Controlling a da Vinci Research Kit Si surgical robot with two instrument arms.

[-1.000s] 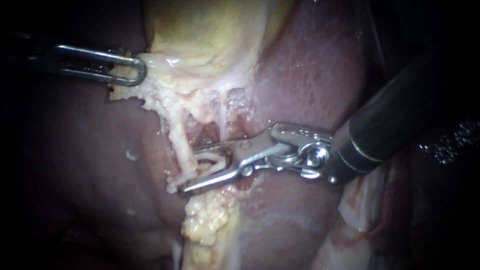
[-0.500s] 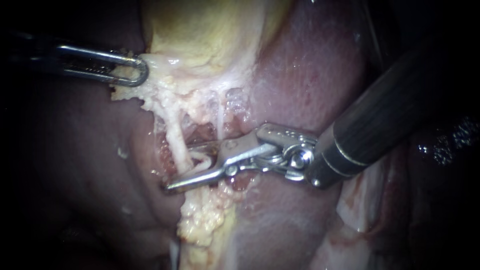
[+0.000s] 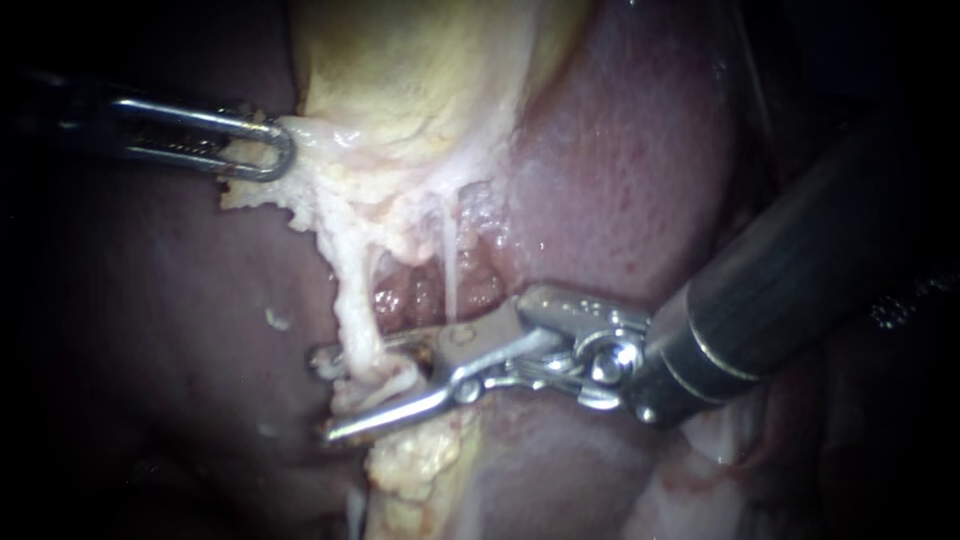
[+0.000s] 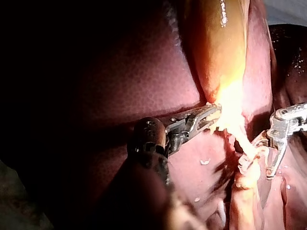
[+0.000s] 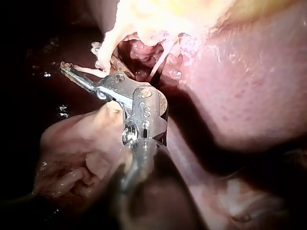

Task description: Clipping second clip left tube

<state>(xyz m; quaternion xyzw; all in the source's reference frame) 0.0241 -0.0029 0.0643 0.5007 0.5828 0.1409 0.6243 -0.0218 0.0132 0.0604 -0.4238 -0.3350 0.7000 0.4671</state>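
The jaws of your right instrument (image 3: 330, 393) are standing apart in the endoscope view. They are straddling the left tube (image 3: 352, 300), which is running down between them from the gallbladder (image 3: 420, 70). A gap is showing, so nothing is being squeezed yet. The jaws of your left instrument (image 3: 262, 150) are clamping the gallbladder at its pale lower edge and keeping it pulled aside.

Against 1 second ago, the right instrument is sitting lower and further in. Both jaw tips are now poking out past the tube over the liver (image 3: 620, 170), where before they were barely reaching it. The opening behind the tube is gaping wider, and the thin right tube (image 3: 450, 265) is staying clear of the jaws. I am judging that the left tube is now lying fully inside the bite, so you are nearing the point to close. I cannot tell the clip apart from the pale tissue bunching between the jaws.

In the left wrist view, your left instrument (image 4: 205, 116) is gripping the bright edge below the gallbladder (image 4: 218, 43). Ahead of it, the right instrument (image 4: 258, 165) is framing the tube with 2 spread jaws.

In the right wrist view, 1 jaw of your right instrument (image 5: 79, 75) is reaching past the pale tube (image 5: 103, 52). The other jaw is lying hidden behind it, so this view is not showing the gap.
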